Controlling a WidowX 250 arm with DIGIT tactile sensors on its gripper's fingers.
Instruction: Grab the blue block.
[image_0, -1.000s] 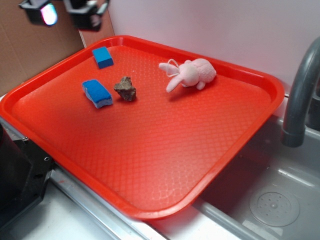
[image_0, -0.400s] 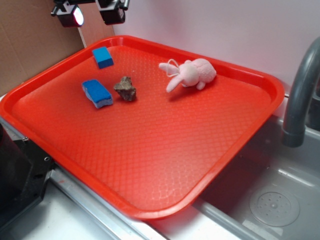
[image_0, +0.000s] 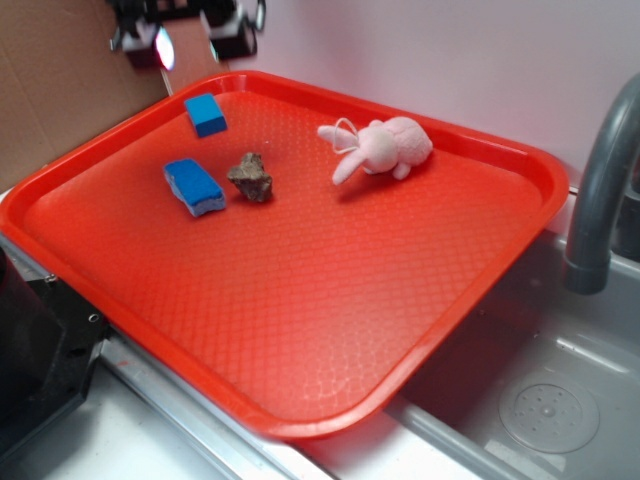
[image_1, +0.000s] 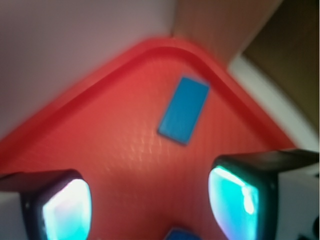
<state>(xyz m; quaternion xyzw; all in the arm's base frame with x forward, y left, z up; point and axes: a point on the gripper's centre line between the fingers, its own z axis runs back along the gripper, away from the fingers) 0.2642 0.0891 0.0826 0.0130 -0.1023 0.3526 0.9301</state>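
A WidowX arm's tool (image_0: 190, 42) hangs at the upper left of the exterior frame, above the far corner of a red tray (image_0: 480, 160), its jaws spread apart and holding nothing. The blue block (image_0: 205, 114) lies flat in that corner, just below the tool and close to the tray's rim. In the wrist view the blue block (image_1: 184, 110) sits at centre frame, its long axis running diagonally, with the two fingers (image_1: 235, 195) glowing at the lower left and lower right and bare tray between them and the target.

The block looks like a small rigid solid with smooth faces and sharp edges, probably light and somewhat slippery, and unlikely to give under pressure. The best hold appears to be across its two long sides, near mid-length, with the jaws turned to match its diagonal lie.

Lower in the exterior frame rest a blue sponge (image_0: 194, 186), a brown rock (image_0: 251, 176) and a pink plush rabbit (image_0: 380, 146), all well apart from the block.
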